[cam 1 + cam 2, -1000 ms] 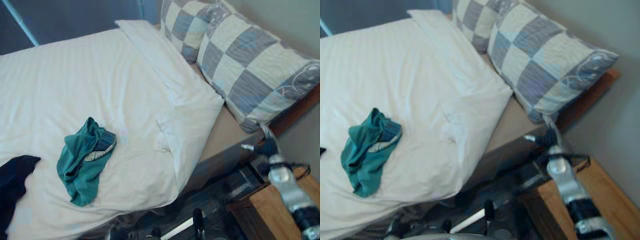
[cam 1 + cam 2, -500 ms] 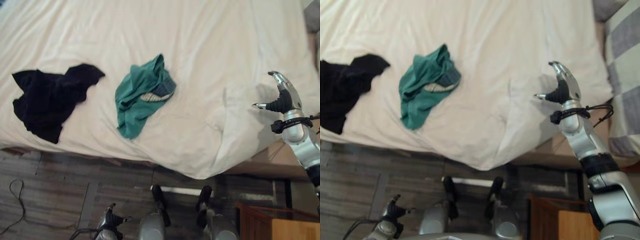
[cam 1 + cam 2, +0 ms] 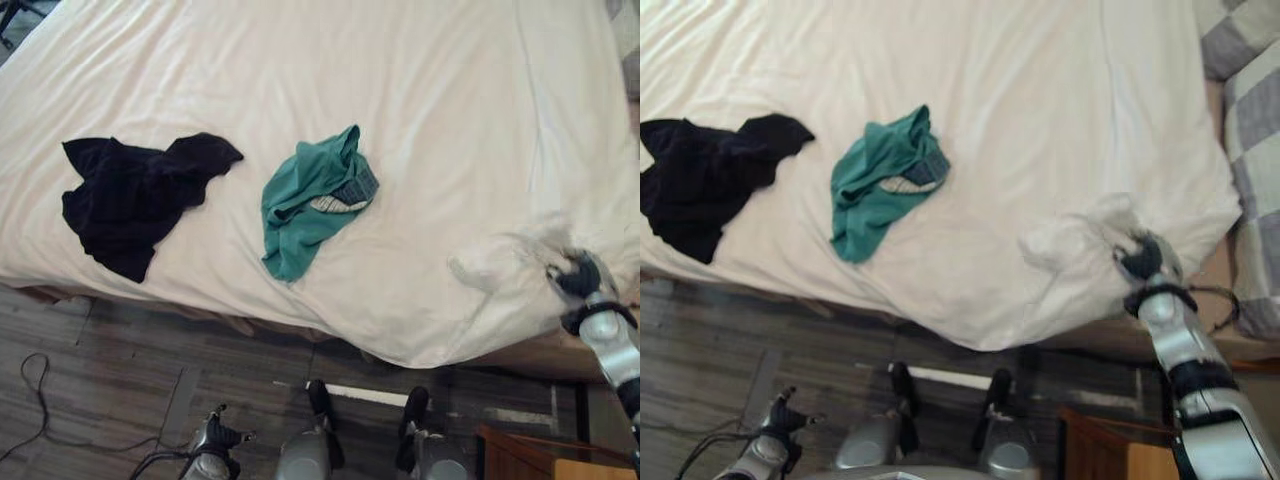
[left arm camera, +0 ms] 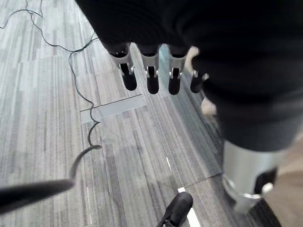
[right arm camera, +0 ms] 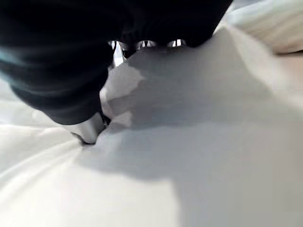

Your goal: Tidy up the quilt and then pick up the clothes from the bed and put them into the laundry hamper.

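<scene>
Right hand (image 3: pixel 1143 257) – buried in quilt (image 3: pixel 420 120) corner, grip seemingly closed, unconfirmed | quilt – soft, limp; take by corner.

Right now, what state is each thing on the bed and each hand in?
Quilt: spread over the bed, bunched at its near right corner.
Green garment: crumpled on the quilt.
Black garment: crumpled on the quilt, apart from the green one.
Right hand: at the bunched corner, fingers buried in the cloth.
Left hand: low over the floor, fingers relaxed, holding nothing.
</scene>
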Robot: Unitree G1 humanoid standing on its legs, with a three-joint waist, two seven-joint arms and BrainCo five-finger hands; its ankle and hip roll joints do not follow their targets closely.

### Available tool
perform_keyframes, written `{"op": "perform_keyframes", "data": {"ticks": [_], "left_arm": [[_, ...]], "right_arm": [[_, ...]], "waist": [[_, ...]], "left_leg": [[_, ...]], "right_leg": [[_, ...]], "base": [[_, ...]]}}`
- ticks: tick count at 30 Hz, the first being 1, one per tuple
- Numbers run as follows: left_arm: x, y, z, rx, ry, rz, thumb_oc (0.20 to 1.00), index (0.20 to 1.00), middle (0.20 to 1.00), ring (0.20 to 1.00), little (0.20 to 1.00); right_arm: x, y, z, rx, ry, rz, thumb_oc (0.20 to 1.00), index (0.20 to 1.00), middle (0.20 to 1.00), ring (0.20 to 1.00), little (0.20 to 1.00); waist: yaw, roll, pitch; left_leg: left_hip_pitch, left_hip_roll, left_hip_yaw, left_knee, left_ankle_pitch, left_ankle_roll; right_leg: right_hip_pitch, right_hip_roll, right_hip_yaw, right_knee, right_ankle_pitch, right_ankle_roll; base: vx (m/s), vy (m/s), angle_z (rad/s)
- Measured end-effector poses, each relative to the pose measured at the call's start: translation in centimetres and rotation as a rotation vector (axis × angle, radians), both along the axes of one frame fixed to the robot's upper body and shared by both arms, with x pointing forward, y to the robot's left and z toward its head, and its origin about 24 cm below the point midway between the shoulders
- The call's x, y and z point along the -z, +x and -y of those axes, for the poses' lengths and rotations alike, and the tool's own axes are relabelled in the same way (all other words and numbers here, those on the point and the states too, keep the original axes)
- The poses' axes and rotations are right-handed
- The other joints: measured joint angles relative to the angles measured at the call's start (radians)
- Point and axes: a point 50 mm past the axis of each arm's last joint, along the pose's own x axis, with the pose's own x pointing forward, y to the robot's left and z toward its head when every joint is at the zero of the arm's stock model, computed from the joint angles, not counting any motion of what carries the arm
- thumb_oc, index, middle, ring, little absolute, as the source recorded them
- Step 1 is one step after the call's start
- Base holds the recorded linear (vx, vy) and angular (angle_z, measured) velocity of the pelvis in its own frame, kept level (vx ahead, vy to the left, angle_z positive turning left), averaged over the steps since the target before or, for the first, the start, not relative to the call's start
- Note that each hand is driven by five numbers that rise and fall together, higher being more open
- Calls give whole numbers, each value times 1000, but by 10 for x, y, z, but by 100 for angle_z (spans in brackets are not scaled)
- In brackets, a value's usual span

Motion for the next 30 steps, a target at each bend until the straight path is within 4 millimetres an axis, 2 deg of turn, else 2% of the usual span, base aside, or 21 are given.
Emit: {"op": "perform_keyframes", "data": {"ticks": [2, 3, 5, 8, 11, 13, 19, 20, 21, 22, 24, 28, 30], "left_arm": [[0, -2, -1, -8, -3, -6, 1000, 1000, 1000, 1000, 1000], [2, -7, -3, -28, -5, -24, 1000, 1000, 1000, 1000, 1000], [3, -10, -3, -30, -11, -32, 1000, 1000, 1000, 1000, 1000], [4, -11, -1, -31, -21, -47, 1000, 1000, 1000, 1000, 1000], [6, -16, -2, -45, -21, -64, 1000, 1000, 1000, 1000, 1000], [8, -24, -1, -57, -25, -74, 1000, 1000, 1000, 1000, 1000], [15, -44, 9, -71, -52, -117, 1000, 1000, 1000, 1000, 1000], [16, -47, 10, -72, -54, -126, 1000, 1000, 1000, 1000, 1000], [16, -48, 10, -72, -53, -129, 1000, 1000, 1000, 1000, 1000], [17, -51, 10, -75, -51, -134, 1000, 1000, 1000, 1000, 1000], [17, -50, 11, -68, -52, -133, 1000, 1000, 1000, 1000, 1000], [16, -36, 20, -40, -71, -87, 1000, 1000, 1000, 1000, 1000], [17, -32, 29, -13, -86, -79, 1000, 1000, 1000, 1000, 1000]], "right_arm": [[24, -27, 15, 91, 36, -74, 206, 206, 206, 206, 206], [45, -47, 22, 183, 87, -130, 1000, 1000, 1000, 1000, 1000], [70, -76, 27, 261, 134, -215, 1000, 1000, 1000, 1000, 1000], [81, -82, 22, 319, 236, -176, 1000, 1000, 1000, 1000, 1000], [84, -89, 25, 393, 306, -132, 1000, 1000, 1000, 1000, 1000], [76, -103, 32, 401, 281, -93, 1000, 1000, 1000, 1000, 1000], [45, -120, 50, 479, 206, 65, 1000, 1000, 1000, 1000, 1000], [41, -121, 54, 512, 191, 85, 906, 906, 906, 906, 906], [39, -123, 56, 529, 175, 95, 435, 435, 435, 435, 435], [29, -121, 60, 548, 155, 145, 200, 200, 200, 200, 200], [10, -111, 61, 532, 109, 243, 200, 200, 200, 200, 200], [-48, -53, 47, 356, 24, 427, 200, 200, 200, 200, 200], [-78, -19, 28, 241, 27, 528, 200, 200, 200, 200, 200]], "waist": [[-23, -28, -24], [-22, -50, -54], [-43, -69, -101], [-48, -69, -142], [-48, -65, -152], [-47, -64, -156], [-59, -67, -158], [-72, -68, -158], [-76, -68, -158], [-73, -64, -156], [-100, -56, -157], [-99, -12, -129], [-82, 21, -105]], "left_leg": [[12, 0, -1, 0, 0, 0], [21, 0, -1, -1, 0, -1], [24, 3, 0, 0, -6, -8], [33, 9, 1, -1, -17, -18], [51, 7, 9, -4, -27, -26], [53, 5, 14, -6, -35, -27], [49, -4, 7, -1, -31, -21], [47, -4, 3, -1, -31, -21], [47, -5, 3, -1, -31, -21], [42, -4, 1, -5, -30, -20], [27, -2, 4, -6, -31, -20], [-37, -1, 2, -7, -10, -14], [-55, 0, 0, -6, -4, -16]], "right_leg": [[17, 3, -2, -14, 1, 0], [35, 6, -2, -29, 4, 0], [39, 9, -2, -38, 4, 1], [47, 15, 2, -39, 3, 1], [57, 12, 15, -38, 3, 2], [58, 10, 16, -38, 3, 3], [60, 2, 13, -38, 4, 3], [60, 1, 14, -38, 4, 3], [57, 1, 16, -38, 4, 3], [57, 1, 18, -39, 4, 4], [35, 3, 29, -39, 7, 10], [-28, 4, 46, -40, 22, 26], [-50, 7, 51, -40, 27, 27]], "base": [[25, 27, 0], [0, 0, 0], [32, 19, -3], [36, 40, -4], [38, 47, -10], [40, 27, -3], [11, -2, 4], [-9, -17, 9], [0, 0, 0], [-52, -34, -11], [-83, -54, -13], [-79, -64, -3], [-164, -76, 5]]}}
